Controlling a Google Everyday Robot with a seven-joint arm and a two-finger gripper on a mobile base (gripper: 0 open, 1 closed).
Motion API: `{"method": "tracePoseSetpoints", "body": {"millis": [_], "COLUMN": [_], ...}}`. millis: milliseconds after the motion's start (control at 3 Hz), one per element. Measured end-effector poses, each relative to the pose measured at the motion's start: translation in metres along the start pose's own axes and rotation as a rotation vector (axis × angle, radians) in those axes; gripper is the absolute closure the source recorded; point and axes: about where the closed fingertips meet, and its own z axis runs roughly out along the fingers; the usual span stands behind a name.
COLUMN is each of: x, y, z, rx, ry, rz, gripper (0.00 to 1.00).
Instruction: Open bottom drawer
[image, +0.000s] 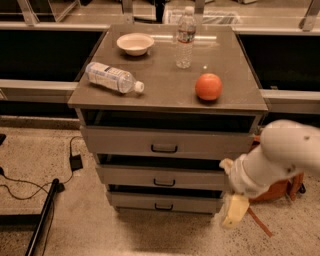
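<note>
- While the white bowl at the upper left of the counter looks empty, its inside shows only in part from this angle.
- A clear water bottle stands upright at the upper middle of the frame, cap on. What it holds cannot be made out.
- A second bottle lies on its side near the counter's left edge, its white cap pointing toward the right of the frame.
- An orange sits alone toward the right front, well apart from both bottles.
- Below the top are three grey drawers, each with a small dark bar handle at centre: top drawer, middle drawer, bottom drawer.
- The bottom drawer is lowest, at the lower middle of the frame just above the floor. A dark gap runs above its front, and nothing inside shows.
- The gripper hangs at the lower right, just beside the bottom drawer's right end and clear of its handle. Its grasp is wide open.
- The floor is speckled. A black cable with an adapter trails at the left, and a dark pole slants across the lower left.
- An orange-brown bag sits behind the white arm at the right.
</note>
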Motion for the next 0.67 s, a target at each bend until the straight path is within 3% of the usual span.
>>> {"method": "tracePoseSetpoints", "body": {"millis": [333,667], "x": [0.048,0.06], "y": [0.01,-0.01], "z": [0.082,0.078], "rx": [0.049,0.158], "ry": [-0.203,-0.305], "rz": [0.074,0.001], "gripper": [0.0,0.0]}}
